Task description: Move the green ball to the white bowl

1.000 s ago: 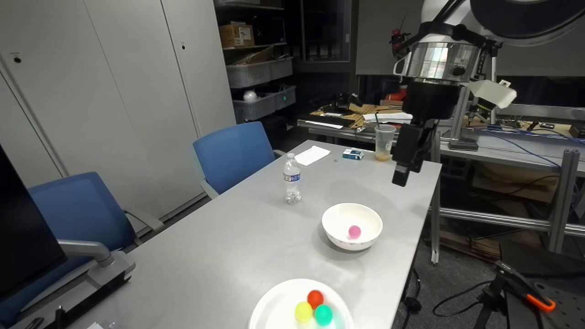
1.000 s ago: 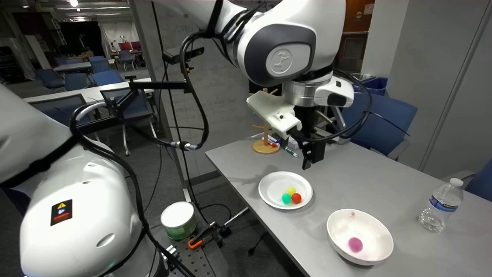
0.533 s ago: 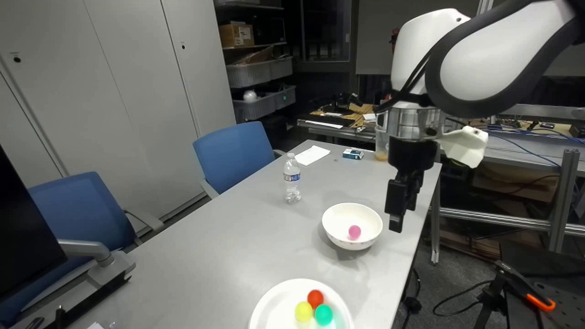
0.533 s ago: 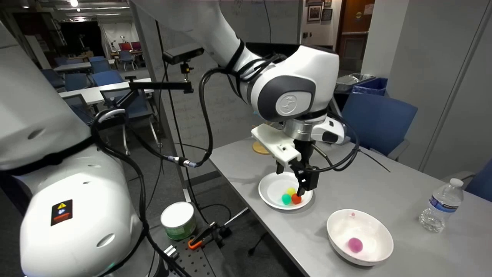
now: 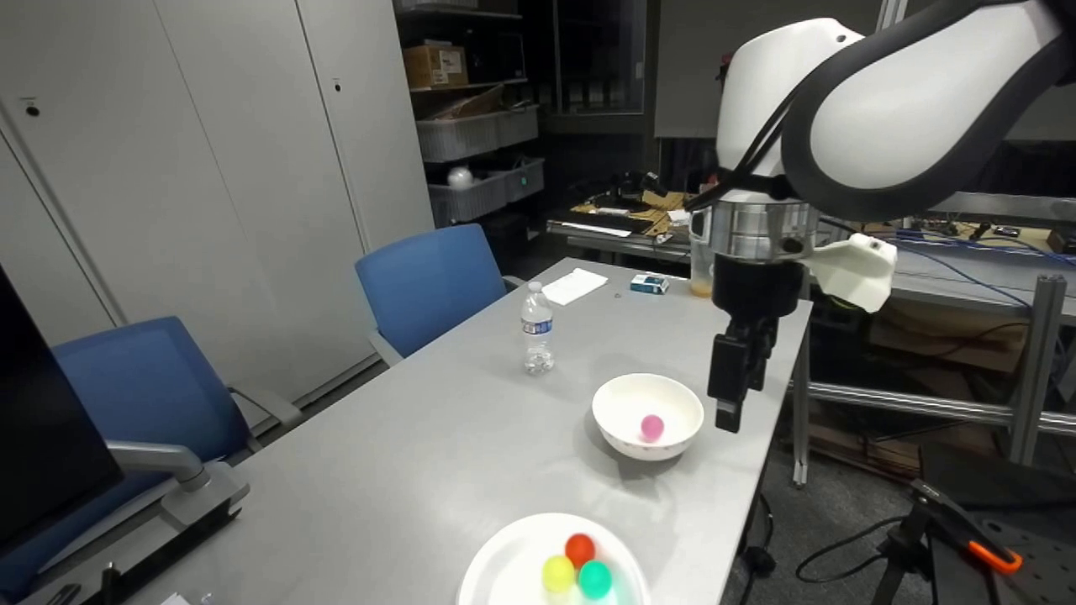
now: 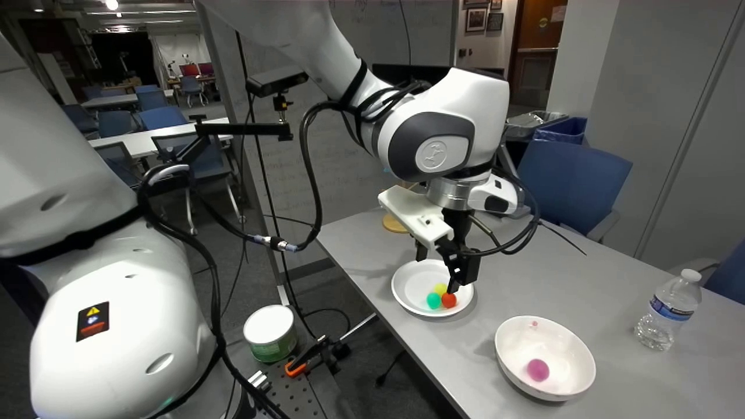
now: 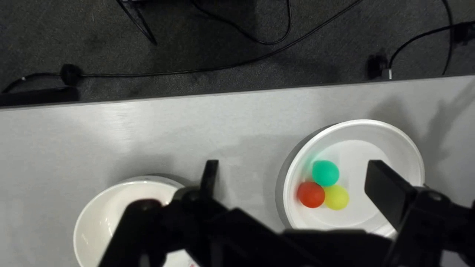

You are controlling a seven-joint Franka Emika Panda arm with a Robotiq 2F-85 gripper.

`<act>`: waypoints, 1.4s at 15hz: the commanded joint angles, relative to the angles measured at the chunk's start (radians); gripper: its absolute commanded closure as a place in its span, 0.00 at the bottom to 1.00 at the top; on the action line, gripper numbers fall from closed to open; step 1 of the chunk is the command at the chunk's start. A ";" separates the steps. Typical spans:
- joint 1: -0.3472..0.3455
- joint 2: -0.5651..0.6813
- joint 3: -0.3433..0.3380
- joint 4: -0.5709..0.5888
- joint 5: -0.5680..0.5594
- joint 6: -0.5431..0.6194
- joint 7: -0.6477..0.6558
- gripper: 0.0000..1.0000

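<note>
The green ball (image 7: 325, 173) lies in the wide white plate, touching a red ball (image 7: 311, 194) and a yellow ball (image 7: 336, 197). It also shows in both exterior views (image 5: 595, 580) (image 6: 433, 301). The white bowl (image 6: 570, 358) stands on the table beside the plate with a pink ball (image 6: 538, 370) inside; it shows in the other views too (image 5: 620, 410) (image 7: 92, 218). My gripper (image 7: 295, 170) is open and empty, pointing down above the table. In the wrist view the three balls appear between its spread fingers (image 7: 389, 193). The gripper hides part of the bowl there.
The white plate (image 7: 404, 152) lies near the table edge (image 7: 237, 94). A water bottle (image 5: 537, 329) stands behind the bowl. A paper (image 5: 575, 286), a small box (image 5: 649, 283) and a plastic cup (image 5: 702, 273) are at the table's far end.
My gripper has come down from higher up to lower over the plate and bowl area, mostly in the first half second. It has barely moved since. The balls, plate and bowl have not moved.
</note>
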 commanded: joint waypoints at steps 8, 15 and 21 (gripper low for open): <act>0.076 0.208 0.121 0.139 0.049 -0.008 -0.111 0.00; 0.066 0.277 0.166 0.183 0.019 -0.004 -0.112 0.00; 0.069 0.305 0.169 0.197 -0.011 0.013 -0.102 0.00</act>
